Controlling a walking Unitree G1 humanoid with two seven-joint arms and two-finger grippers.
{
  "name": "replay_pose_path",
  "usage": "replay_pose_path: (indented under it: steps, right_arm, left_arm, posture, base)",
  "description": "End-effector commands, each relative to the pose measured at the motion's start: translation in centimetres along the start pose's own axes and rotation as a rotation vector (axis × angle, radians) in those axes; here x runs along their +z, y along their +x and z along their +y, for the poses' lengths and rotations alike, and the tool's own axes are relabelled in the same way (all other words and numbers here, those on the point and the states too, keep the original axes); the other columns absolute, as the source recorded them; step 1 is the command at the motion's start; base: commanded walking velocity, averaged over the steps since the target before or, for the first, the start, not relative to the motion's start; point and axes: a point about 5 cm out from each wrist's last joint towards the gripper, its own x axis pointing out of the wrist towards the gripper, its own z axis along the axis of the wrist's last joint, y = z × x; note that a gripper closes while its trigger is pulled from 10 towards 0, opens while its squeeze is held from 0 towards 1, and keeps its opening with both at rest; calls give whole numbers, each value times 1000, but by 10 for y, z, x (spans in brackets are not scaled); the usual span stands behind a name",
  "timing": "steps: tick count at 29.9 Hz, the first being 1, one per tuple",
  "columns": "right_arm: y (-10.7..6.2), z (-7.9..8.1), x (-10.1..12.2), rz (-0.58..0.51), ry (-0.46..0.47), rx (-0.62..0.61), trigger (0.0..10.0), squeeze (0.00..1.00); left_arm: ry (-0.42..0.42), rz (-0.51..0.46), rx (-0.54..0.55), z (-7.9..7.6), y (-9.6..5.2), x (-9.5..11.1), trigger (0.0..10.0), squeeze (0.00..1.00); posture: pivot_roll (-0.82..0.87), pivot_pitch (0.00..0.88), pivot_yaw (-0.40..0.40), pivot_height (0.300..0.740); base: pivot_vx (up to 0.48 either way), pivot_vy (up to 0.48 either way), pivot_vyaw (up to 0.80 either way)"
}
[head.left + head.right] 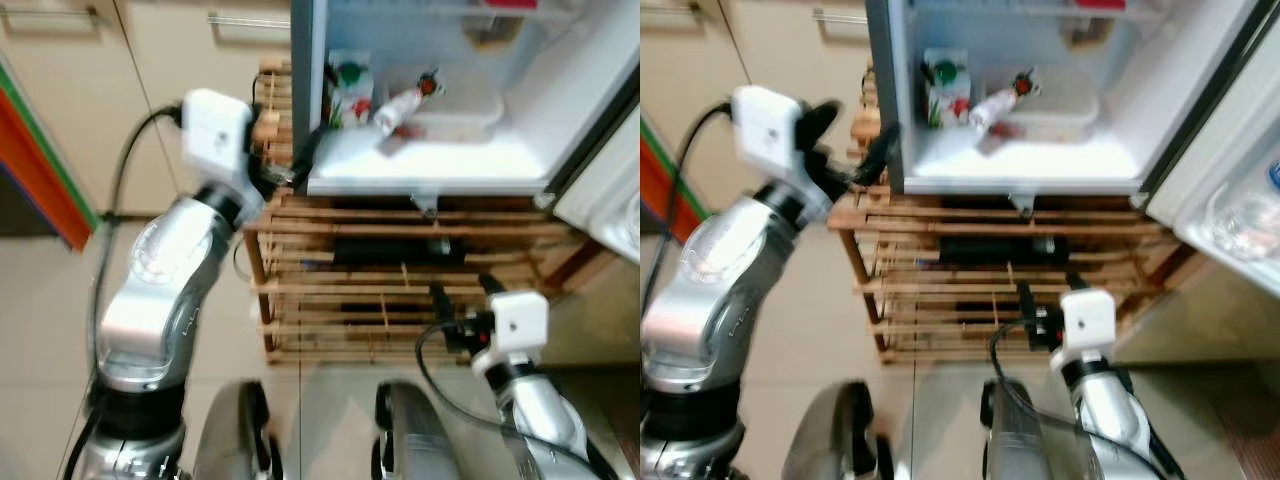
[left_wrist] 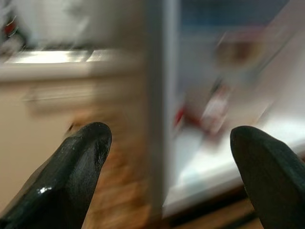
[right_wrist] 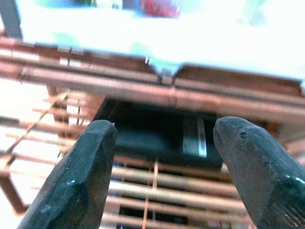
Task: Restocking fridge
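Glossy black gripper (image 3: 159, 176) (fingers spread) faces slatted wooden rack (image 3: 143, 95).

I see the small fridge (image 1: 440, 165) standing open on a slatted wooden rack (image 1: 400, 290). On its white floor, a green-capped carton (image 1: 350, 92) stands upright at the left, and a red-capped white bottle (image 1: 405, 105) lies tilted beside it.

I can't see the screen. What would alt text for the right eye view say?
A small open fridge sits on a slatted wooden rack, holding a carton, a tipped bottle and a clear tub. The left pincer is raised at the fridge's left edge; the right pincer, open, hangs low before the rack.
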Motion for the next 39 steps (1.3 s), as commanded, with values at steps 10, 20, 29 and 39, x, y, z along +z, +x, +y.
replay_pose_path:
  steps: [10, 20, 29, 39]
  right_arm:
    - [19, -1, 0, -24, 85, -73, 10000, 43]
    - [19, -1, 0, -24, 85, -73, 10000, 43]
    - [19, -1, 0, -24, 85, -73, 10000, 43]
    - [24, -1, 0, -33, 92, -93, 10000, 27]
  left_arm:
    - [-78, 298, 118, -12, -39, -90, 10000, 0]
    - [-78, 298, 118, -12, -39, -90, 10000, 0]
    - [-78, 298, 118, -12, -39, -90, 10000, 0]
    - [-82, 268, 108, -16, -38, -88, 10000, 0]
  posture:
    - [-18, 0, -12, 622]
    - [-18, 0, -12, 622]
    - [-18, 0, -12, 622]
    - [-22, 0, -6, 622]
  base:
    - [0, 0, 0]
    - [0, 0, 0]
    - [0, 0, 0]
    - [0, 0, 0]
